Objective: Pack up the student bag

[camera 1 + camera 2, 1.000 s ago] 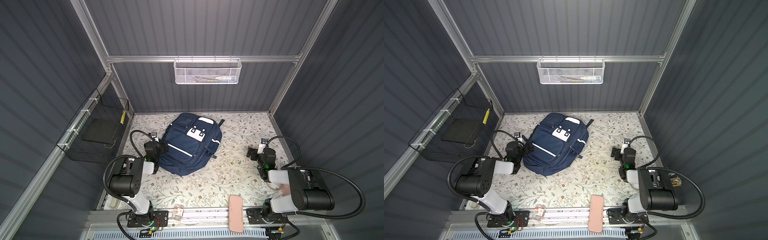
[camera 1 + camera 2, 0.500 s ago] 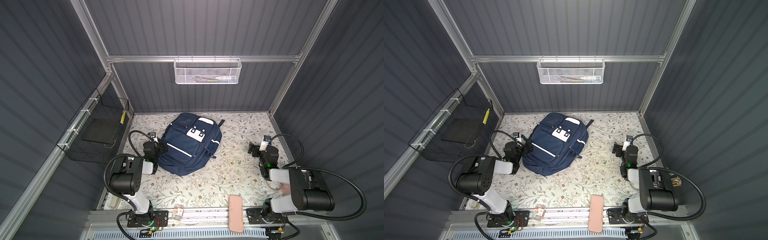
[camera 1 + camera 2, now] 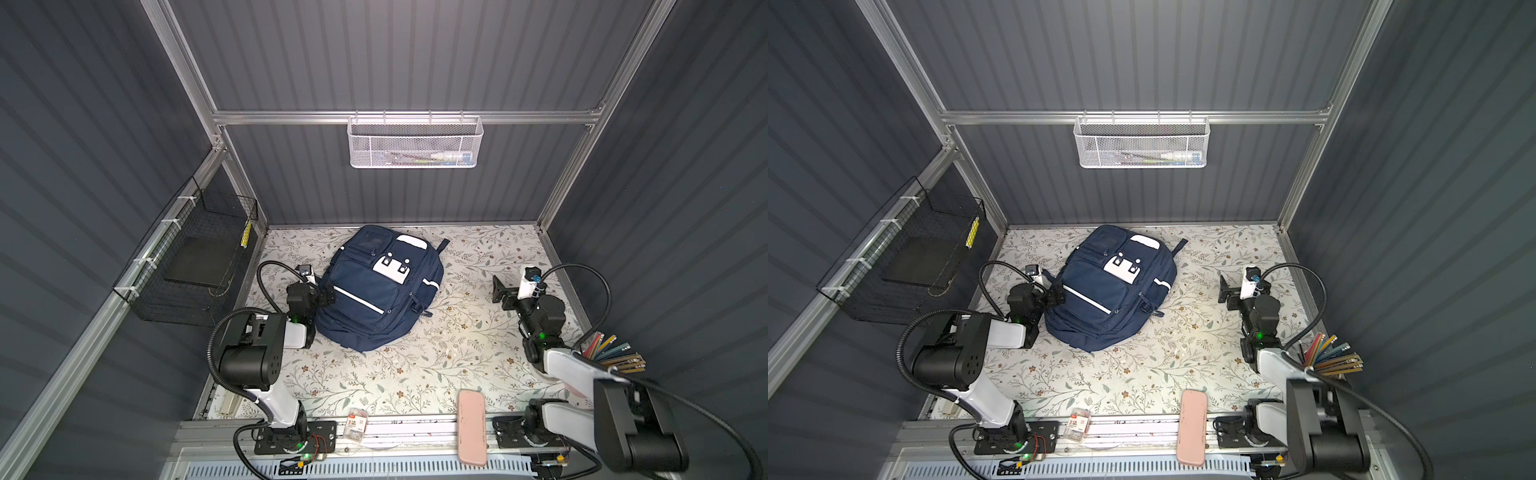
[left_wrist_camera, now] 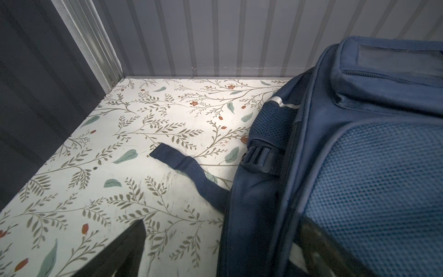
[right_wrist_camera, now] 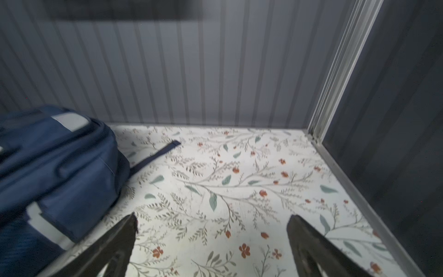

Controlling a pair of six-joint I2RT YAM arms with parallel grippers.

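Student bag [image 3: 374,299] beside left hand [image 3: 328,293], right hand [image 3: 500,293] well apart

Floral tabletop [image 3: 457,353]: student bag [image 3: 365,299] lying flat, centre-back.

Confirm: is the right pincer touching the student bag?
Apart. In both top views, bare floral table separates the open right pincer from the student bag.

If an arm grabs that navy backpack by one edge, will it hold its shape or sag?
Probably sags: the backpack is soft fabric, creased and slumped on the table. Its loose strap would likely trail and drag. Rolling or tipping seems unlikely, since it lies flat, front pockets up.
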